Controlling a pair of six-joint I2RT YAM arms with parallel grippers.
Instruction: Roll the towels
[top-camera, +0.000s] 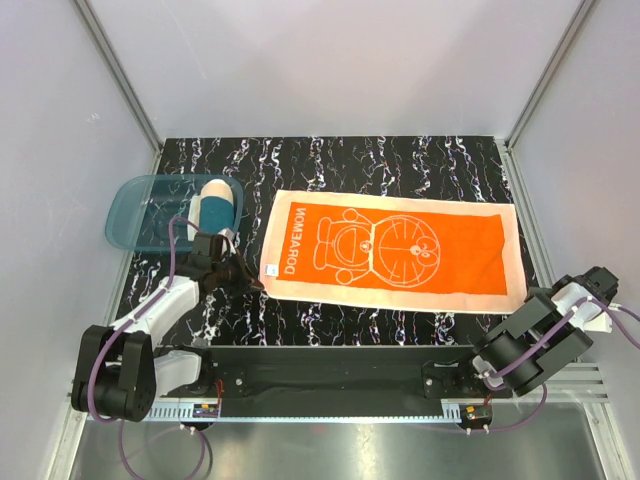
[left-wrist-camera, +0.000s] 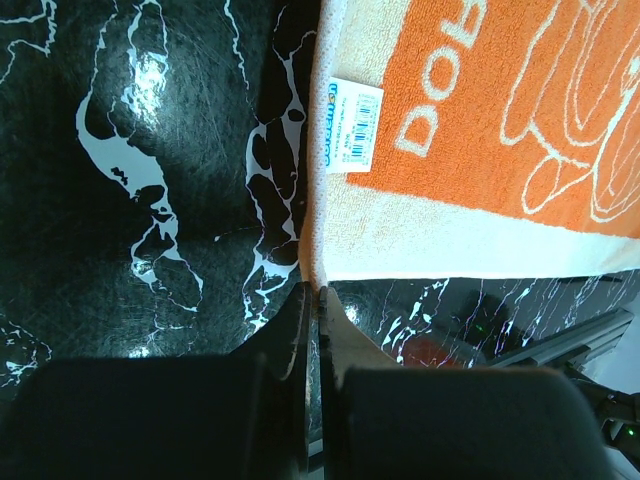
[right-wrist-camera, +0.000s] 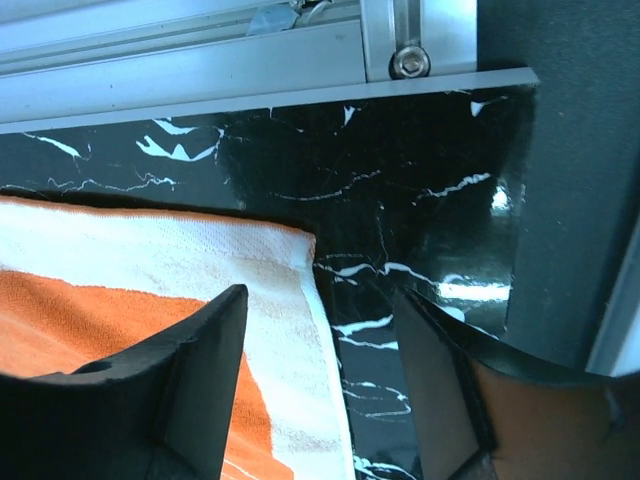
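The orange towel (top-camera: 390, 250) lies flat, printed side up, in the middle of the black marble table. My left gripper (top-camera: 254, 279) is at its near-left corner, with its jaws shut on the cream edge of that corner (left-wrist-camera: 312, 270). The towel's orange face with white lettering also shows in the left wrist view (left-wrist-camera: 480, 120). My right gripper (top-camera: 535, 305) is open at the towel's near-right corner (right-wrist-camera: 290, 270), with one finger over the cloth and the other over bare table. The teal-blue towel (top-camera: 210, 213) sits rolled in the tray.
A translucent blue plastic tray (top-camera: 135, 215) stands at the far left and holds the rolled teal towel. A white care label (left-wrist-camera: 352, 125) is on the orange towel's left edge. An aluminium rail (right-wrist-camera: 200, 70) runs along the table's right side.
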